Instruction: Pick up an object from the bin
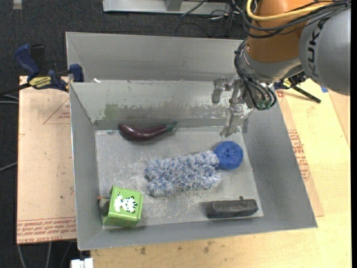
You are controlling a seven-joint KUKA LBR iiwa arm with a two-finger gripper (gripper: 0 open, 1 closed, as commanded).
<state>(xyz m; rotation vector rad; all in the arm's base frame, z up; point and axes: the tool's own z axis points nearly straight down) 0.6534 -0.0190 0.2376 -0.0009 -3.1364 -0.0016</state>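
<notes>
The jaws hang over the bin (167,57), nothing visibly in them; their opening I cannot tell. Nothing grasped yet. Just below lies a blue ball (228,154); next they'd need lowering.

On my own grey arm link (334,49), close to the right side of the camera view, dark lettering (316,35) runs up the casing. I read "KU"; the letters after that I cannot make out. In the bin (156,54), the green cube (124,206) in the near left corner carries a white sticker (126,204) with a black-and-white cartoon animal face, a picture and not a word. Any finer print on it is too small for me to read.
</notes>
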